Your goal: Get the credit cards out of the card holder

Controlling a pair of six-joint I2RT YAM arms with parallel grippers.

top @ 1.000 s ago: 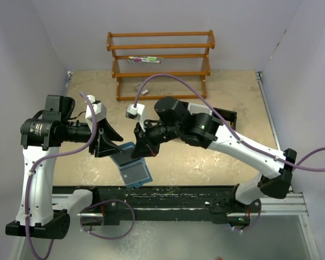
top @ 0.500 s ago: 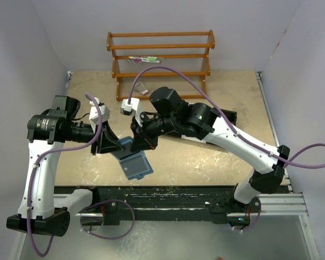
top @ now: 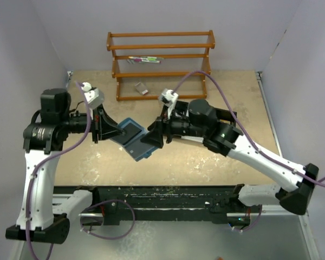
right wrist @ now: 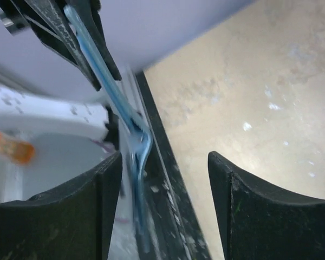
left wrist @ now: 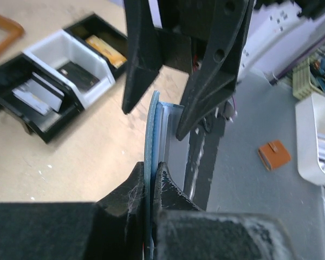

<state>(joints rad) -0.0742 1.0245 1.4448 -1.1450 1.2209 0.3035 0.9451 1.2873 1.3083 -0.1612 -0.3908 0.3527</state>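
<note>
the left gripper (left wrist: 151, 170) is clamping tight on the lower edge of the card holder (left wrist: 150, 127). the holder is standing edge-on and upright in the middle of the left wrist view, lifted clear of the table (top: 227, 157). in the overhead view the teal-blue holder is hanging in the air at centre-left of the frame, between the two arms.

the right gripper (top: 153, 136) is standing wide apart. its two fingers (left wrist: 135, 59) are reaching down from the top of the left wrist view, one on each side of the holder's upper edge, and are gripping nothing.

further out, at the upper left of the left wrist view, a three-compartment tray (left wrist: 95, 91) is sitting on the table. what look like credit cards (left wrist: 78, 76) are lying flat in it; whether they are coming from this holder i cannot tell. no card is showing clear of the holder or in either gripper. a paler layer is lying against the holder's blue edge, too unclear to call card or pocket.

judging from this, the task is sitting somewhere in its middle. the holder is being steadied, and the right gripper is probably lining up to open it or draw a card. whatever is inside is yet to come out.
</note>
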